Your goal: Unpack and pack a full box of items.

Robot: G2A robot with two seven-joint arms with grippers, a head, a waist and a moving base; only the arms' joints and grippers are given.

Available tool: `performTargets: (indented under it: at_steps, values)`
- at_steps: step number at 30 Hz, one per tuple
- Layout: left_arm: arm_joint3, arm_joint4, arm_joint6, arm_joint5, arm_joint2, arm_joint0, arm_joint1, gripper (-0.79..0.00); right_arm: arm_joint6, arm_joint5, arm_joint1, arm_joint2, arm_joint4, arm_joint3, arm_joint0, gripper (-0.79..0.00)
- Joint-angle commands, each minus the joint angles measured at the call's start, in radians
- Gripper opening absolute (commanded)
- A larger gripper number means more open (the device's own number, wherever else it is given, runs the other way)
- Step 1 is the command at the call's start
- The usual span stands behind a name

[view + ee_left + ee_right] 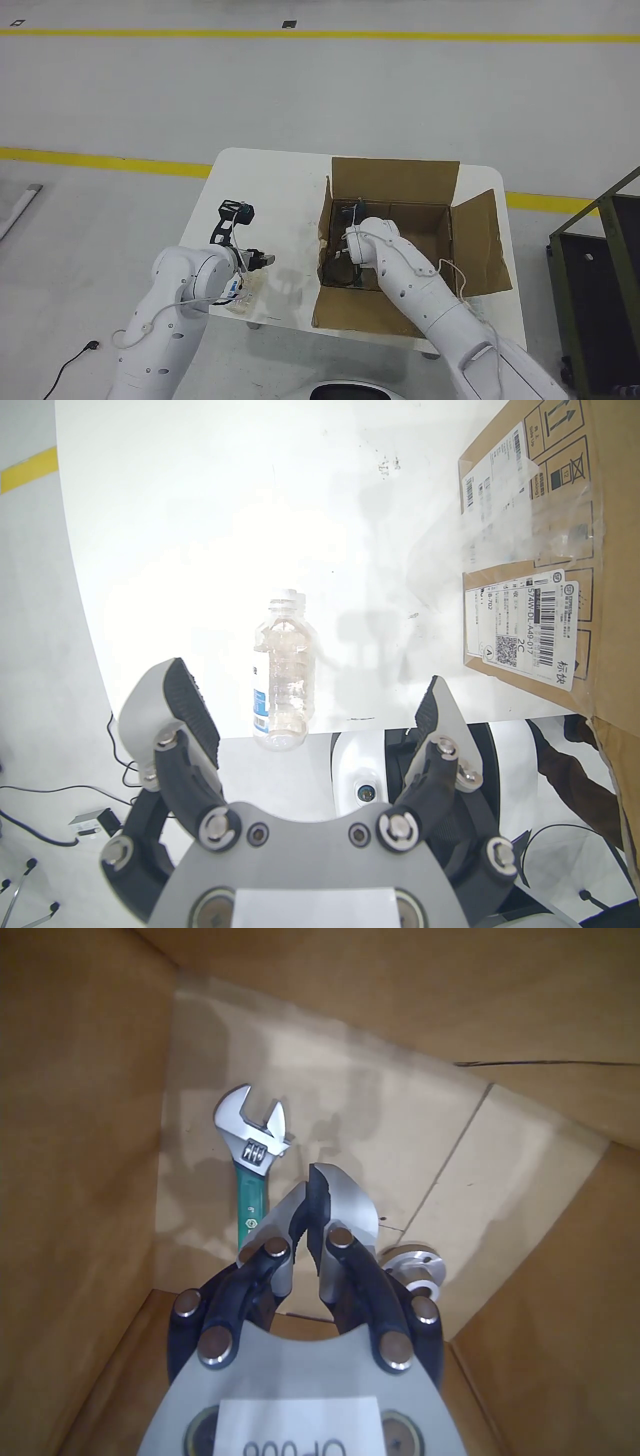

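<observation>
Our right gripper (310,1178) hung inside the box (75,1128), fingers pinched almost together on nothing, just above the green-handled wrench (252,1163) on the box floor. A metal flange (415,1270) lay near it. Our left gripper (305,672) was spread wide and empty. The clear bottle (285,670) lay untouched beyond it at the table (200,500) edge, outside the box. We judged unpacking partly done: bottle out, wrench and flange left, repacking all ahead.

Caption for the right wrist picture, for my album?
Shut right gripper inside the cardboard box, near a green-handled wrench and a metal flange.
</observation>
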Motion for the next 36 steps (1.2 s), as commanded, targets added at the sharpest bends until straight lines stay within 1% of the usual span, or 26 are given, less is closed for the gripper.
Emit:
performTargets:
  at_steps: [1,3,4,6,8,9,11,13,14,16,20,24,28,31,36]
  values:
    - [0.000,0.000,0.000,0.000,0.000,0.000,0.000,0.000,0.023,-0.030,0.007,0.008,-0.014,-0.031,-0.011,-0.785]
    - [0.000,0.000,0.000,0.000,0.000,0.000,0.000,0.000,0.040,-0.055,0.012,0.011,-0.028,-0.064,-0.027,-0.776]
    - [0.000,0.000,0.000,0.000,0.000,0.000,0.000,0.000,0.049,-0.062,0.013,0.009,-0.039,-0.081,-0.037,-0.683]
    - [0.000,0.000,0.000,0.000,0.000,0.000,0.000,0.000,0.061,-0.068,0.016,0.010,-0.048,-0.113,-0.056,-0.640]
    - [0.000,0.000,0.000,0.000,0.000,0.000,0.000,0.000,0.067,-0.061,0.017,0.010,-0.065,-0.132,-0.074,-0.557]
    - [0.000,0.000,0.000,0.000,0.000,0.000,0.000,0.000,0.068,-0.056,0.017,0.008,-0.071,-0.138,-0.082,-0.483]
    - [0.000,0.000,0.000,0.000,0.000,0.000,0.000,0.000,0.061,-0.053,0.015,0.007,-0.075,-0.144,-0.095,-0.474]
    - [0.000,0.000,0.000,0.000,0.000,0.000,0.000,0.000,0.046,-0.052,0.013,0.008,-0.074,-0.142,-0.104,-0.437]
    - [0.000,0.000,0.000,0.000,0.000,0.000,0.000,0.000,0.038,-0.051,0.012,0.010,-0.070,-0.140,-0.108,-0.351]
    - [0.000,0.000,0.000,0.000,0.000,0.000,0.000,0.000,0.024,-0.048,0.010,0.016,-0.061,-0.133,-0.114,-0.305]
    - [0.000,0.000,0.000,0.000,0.000,0.000,0.000,0.000,0.000,-0.027,0.007,0.029,-0.057,-0.121,-0.121,-0.283]
    - [0.000,0.000,0.000,0.000,0.000,0.000,0.000,0.000,-0.019,-0.024,0.002,0.041,-0.041,-0.103,-0.123,-0.305]
    - [0.000,0.000,0.000,0.000,0.000,0.000,0.000,0.000,-0.042,-0.014,-0.004,0.047,-0.028,-0.086,-0.125,-0.345]
    - [0.000,0.000,0.000,0.000,0.000,0.000,0.000,0.000,-0.055,-0.008,-0.010,0.045,-0.024,-0.070,-0.124,-0.336]
    - [0.000,0.000,0.000,0.000,0.000,0.000,0.000,0.000,-0.069,-0.002,-0.023,0.034,-0.020,-0.042,-0.114,-0.366]
